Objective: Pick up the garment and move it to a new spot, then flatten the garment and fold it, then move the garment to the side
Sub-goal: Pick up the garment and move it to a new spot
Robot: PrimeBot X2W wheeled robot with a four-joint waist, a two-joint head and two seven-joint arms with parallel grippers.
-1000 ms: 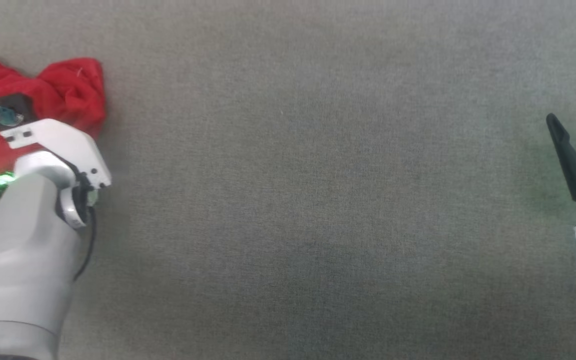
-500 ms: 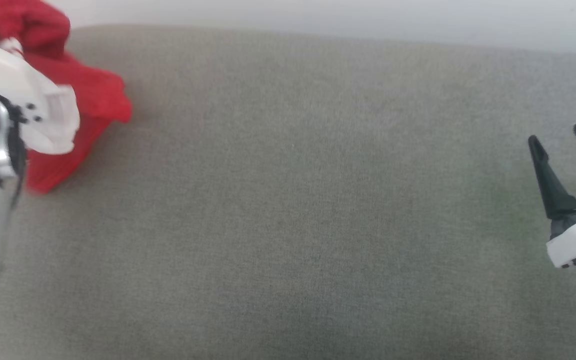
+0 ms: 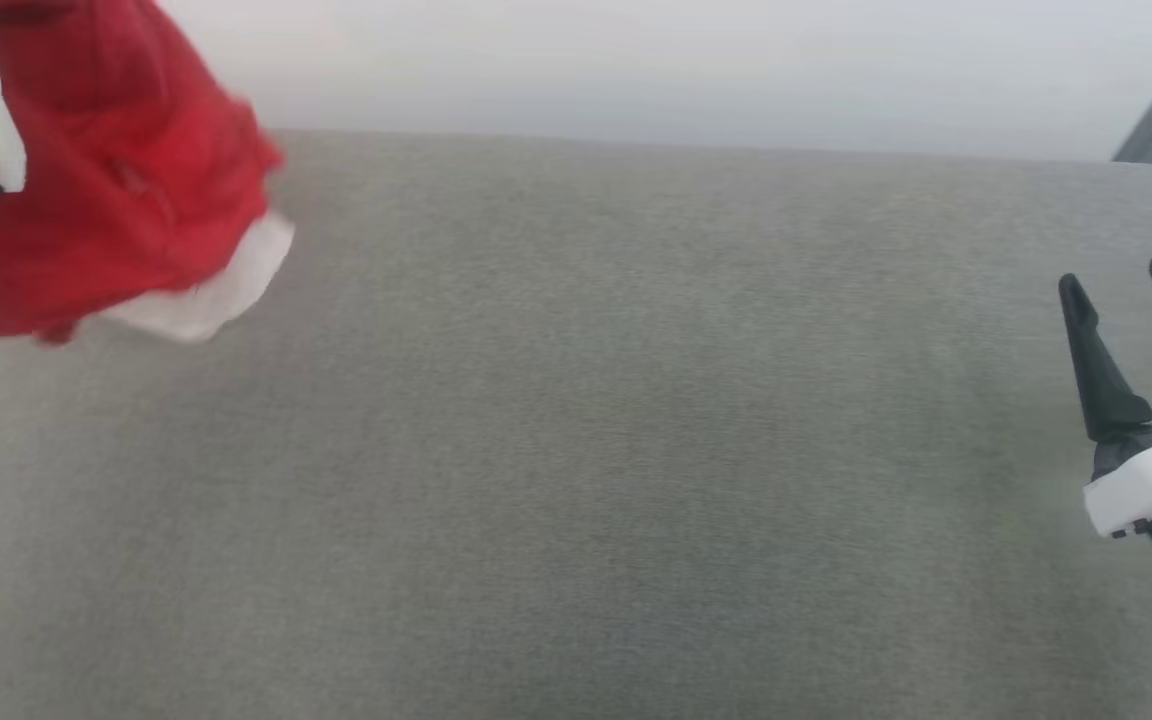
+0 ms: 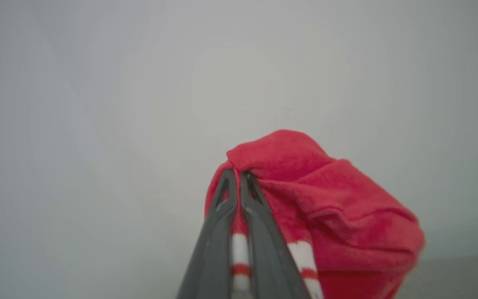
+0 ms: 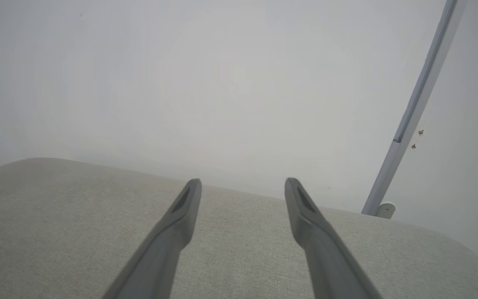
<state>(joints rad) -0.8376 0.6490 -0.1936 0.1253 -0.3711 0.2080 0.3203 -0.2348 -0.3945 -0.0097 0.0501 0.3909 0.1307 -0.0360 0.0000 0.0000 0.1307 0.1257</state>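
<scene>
The grey fabric surface (image 3: 576, 450) spreads wide across the head view, its far edge meeting a pale wall. Above the surface's far left corner hangs the garment (image 3: 116, 200), a bunched red mass with a white sleeve edge drooping at its lowest point. It looks clear of the surface, though blur leaves that uncertain. The left gripper (image 4: 237, 173) holds it. In the left wrist view the two dark fingers are pinched together on a fold of red cloth, a white-and-red striped band (image 4: 239, 253) shows between them, and the bulk of the cloth falls away to one side. Over the surface's right edge the right gripper (image 3: 1116, 277) stands with its fingers spread wide and nothing between them. The garment's long axis runs downward from the pinch, so carrying it to a new spot looks like the left arm's job. The middle of the surface lies between the two grippers.
</scene>
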